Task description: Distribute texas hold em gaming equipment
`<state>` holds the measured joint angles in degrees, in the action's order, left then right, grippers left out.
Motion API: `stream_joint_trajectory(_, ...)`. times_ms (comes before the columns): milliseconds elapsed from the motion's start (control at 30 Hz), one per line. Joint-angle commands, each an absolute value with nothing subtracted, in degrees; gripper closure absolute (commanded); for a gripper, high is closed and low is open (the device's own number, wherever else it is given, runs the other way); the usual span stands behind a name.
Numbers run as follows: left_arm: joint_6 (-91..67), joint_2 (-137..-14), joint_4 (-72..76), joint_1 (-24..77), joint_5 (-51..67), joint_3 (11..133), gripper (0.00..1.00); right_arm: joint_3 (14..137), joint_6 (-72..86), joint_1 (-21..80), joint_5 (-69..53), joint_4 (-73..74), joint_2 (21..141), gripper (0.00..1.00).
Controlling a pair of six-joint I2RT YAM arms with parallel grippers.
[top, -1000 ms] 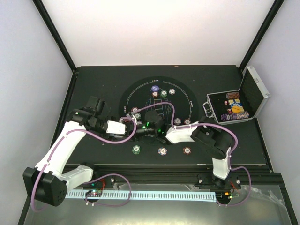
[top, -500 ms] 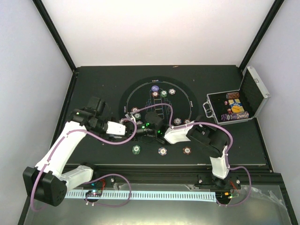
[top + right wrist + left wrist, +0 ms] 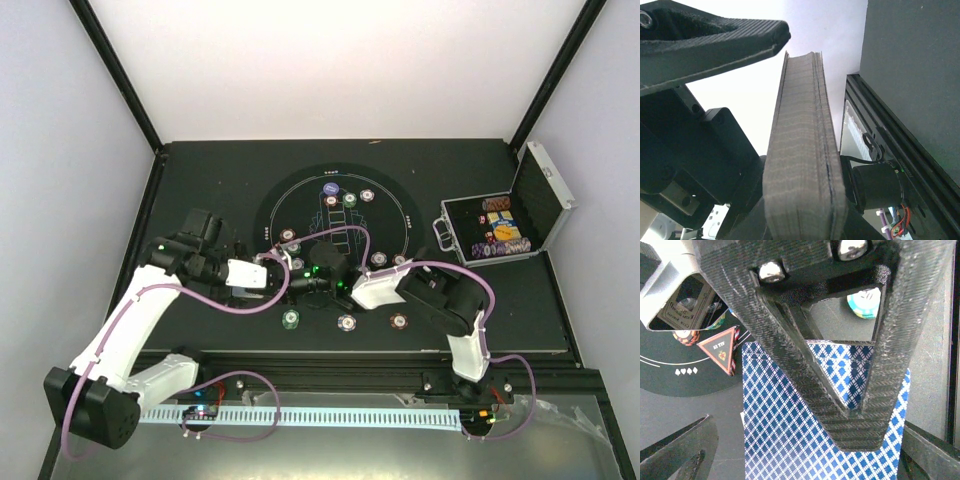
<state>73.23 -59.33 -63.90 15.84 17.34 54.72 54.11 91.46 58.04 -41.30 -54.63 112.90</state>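
Note:
A thick deck of playing cards (image 3: 802, 165) stands edge-on between the jaws of my right gripper (image 3: 802, 217), which is shut on it. The deck's blue-diamond back (image 3: 785, 430) fills the left wrist view, with a right-gripper finger (image 3: 840, 390) lying across it. My left gripper (image 3: 805, 442) is open, its fingers wide apart either side of the deck. Both grippers, left (image 3: 290, 279) and right (image 3: 322, 279), meet at the near edge of the mat (image 3: 275, 205). A red triangle marker (image 3: 720, 347) and a green chip (image 3: 865, 302) lie close by.
Three chips (image 3: 291, 319), (image 3: 347, 322), (image 3: 398, 322) lie in front of the mat, and several more sit on it, such as a blue one (image 3: 331, 188). The open silver case (image 3: 510, 225) with chips stands at the right. The table's front rail (image 3: 340, 375) runs in front of the grippers.
My left gripper has opened; it was shut a second ago. The right arm has shifted a little left with the deck, and the left arm has drawn back slightly.

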Motion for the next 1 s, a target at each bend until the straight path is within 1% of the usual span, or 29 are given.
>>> stream_joint_trajectory(0,74.2,-59.8,-65.7,16.1,17.5,54.7,0.07,54.3,90.9,58.7,-41.1,-56.2,113.2,0.99)
stream_joint_trajectory(233,74.4,-62.5,-67.7,16.1,18.5,55.7,0.16,55.1,90.3,59.1,-42.3,-56.0,113.7,0.99)
stream_joint_trajectory(333,74.3,-64.1,-69.9,16.1,19.2,57.3,0.22,54.8,90.1,59.1,-42.5,-56.0,113.9,0.99)
stream_joint_trajectory(400,74.2,-64.6,-70.8,16.1,19.0,57.7,0.23,54.6,90.0,59.1,-42.5,-56.0,114.0,0.99)
stream_joint_trajectory(467,74.3,-64.7,-70.9,16.1,18.9,57.8,0.24,54.6,90.1,59.1,-42.7,-56.3,114.4,0.99)
stream_joint_trajectory(700,74.6,-64.1,-70.9,16.1,19.9,57.7,0.35,54.8,90.7,59.1,-42.8,-56.9,115.1,0.99)
stream_joint_trajectory(867,75.5,-63.4,-71.9,16.1,20.3,57.8,0.39,54.6,90.4,59.2,-42.7,-56.2,115.0,0.99)
stream_joint_trajectory(967,76.0,-62.8,-72.2,16.1,20.7,57.4,0.43,54.5,90.2,59.1,-42.7,-56.0,115.0,0.99)
